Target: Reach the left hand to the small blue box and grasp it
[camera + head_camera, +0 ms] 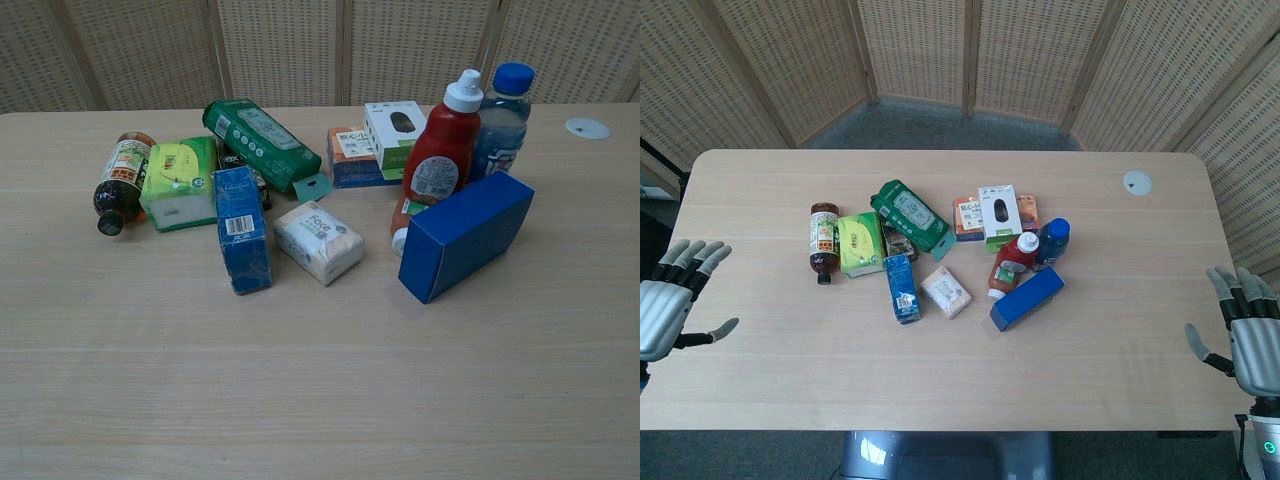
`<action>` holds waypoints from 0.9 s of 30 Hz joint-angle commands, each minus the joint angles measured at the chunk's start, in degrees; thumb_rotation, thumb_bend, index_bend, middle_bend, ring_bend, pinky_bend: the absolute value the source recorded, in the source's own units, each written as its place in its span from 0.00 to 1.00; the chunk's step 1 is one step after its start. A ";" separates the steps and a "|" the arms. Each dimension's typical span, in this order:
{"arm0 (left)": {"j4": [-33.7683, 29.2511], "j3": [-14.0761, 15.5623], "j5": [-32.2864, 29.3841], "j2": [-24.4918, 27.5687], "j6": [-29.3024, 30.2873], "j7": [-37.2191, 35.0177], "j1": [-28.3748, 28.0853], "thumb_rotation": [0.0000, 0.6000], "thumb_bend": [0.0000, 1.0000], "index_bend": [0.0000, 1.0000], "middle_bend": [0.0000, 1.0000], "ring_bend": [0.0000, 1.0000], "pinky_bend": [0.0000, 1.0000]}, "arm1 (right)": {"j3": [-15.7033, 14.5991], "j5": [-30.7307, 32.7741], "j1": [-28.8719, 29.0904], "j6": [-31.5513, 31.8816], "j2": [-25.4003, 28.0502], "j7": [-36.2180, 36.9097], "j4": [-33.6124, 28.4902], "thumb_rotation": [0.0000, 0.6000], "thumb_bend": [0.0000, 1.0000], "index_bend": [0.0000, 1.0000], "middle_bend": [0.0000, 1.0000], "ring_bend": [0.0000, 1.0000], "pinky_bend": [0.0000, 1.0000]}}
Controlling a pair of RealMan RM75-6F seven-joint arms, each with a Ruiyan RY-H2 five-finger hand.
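The small blue box (901,288) (241,228), narrow with a white barcode label, lies flat near the middle of the table, between a green tissue pack (861,243) (179,183) and a white tissue pack (946,292) (318,241). My left hand (670,300) hovers at the table's left edge, far to the left of the box, fingers spread and holding nothing. At the right edge my right hand (1248,338) is likewise open and empty. Neither hand shows in the chest view.
A larger blue box (1027,298) (466,233) lies right of centre, against a ketchup bottle (1011,264) (437,163) and a blue-capped water bottle (1051,242) (500,118). A brown bottle (823,241) (120,182), a green wipes pack (911,217) (262,144) and small cartons (998,215) sit behind. A white disc (1137,182) lies far right.
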 commanded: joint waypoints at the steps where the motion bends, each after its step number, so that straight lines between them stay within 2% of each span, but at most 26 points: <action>1: 0.04 0.04 0.07 -0.09 -0.29 0.05 -0.15 0.79 0.27 0.00 0.00 0.00 0.00 | 0.05 -0.02 0.12 -0.15 -0.01 -0.08 -0.02 0.01 0.39 0.00 0.00 0.00 0.00; 8: 0.34 0.34 1.23 -0.32 -1.56 -0.50 -1.04 0.79 0.27 0.00 0.00 0.00 0.00 | -0.43 -1.36 -0.06 0.39 -0.04 0.70 0.20 0.02 0.39 0.00 0.00 0.00 0.00; 13: 1.64 0.03 2.58 -0.12 -4.93 -2.46 -3.84 0.79 0.27 0.00 0.00 0.00 0.00 | -0.50 -1.18 -0.87 1.46 -0.11 1.44 0.45 0.01 0.39 0.00 0.00 0.00 0.00; 18: 4.29 0.20 5.85 -0.40 -11.33 -3.31 -8.99 0.86 0.27 0.00 0.00 0.00 0.00 | -0.63 -1.22 -1.21 1.72 -0.09 0.76 -0.19 0.02 0.39 0.00 0.00 0.00 0.00; 22: 6.30 0.11 8.46 -1.88 -16.34 0.99 -13.30 0.93 0.27 0.00 0.00 0.00 0.00 | -0.62 -1.46 -1.45 2.12 0.44 -0.45 -1.41 0.01 0.39 0.00 0.00 0.00 0.00; 27: 8.42 -0.40 9.87 -5.73 -22.70 4.92 -18.84 0.94 0.27 0.00 0.00 0.00 0.00 | -0.57 -1.31 -2.10 2.90 1.35 -1.76 -2.95 0.02 0.39 0.00 0.00 0.00 0.00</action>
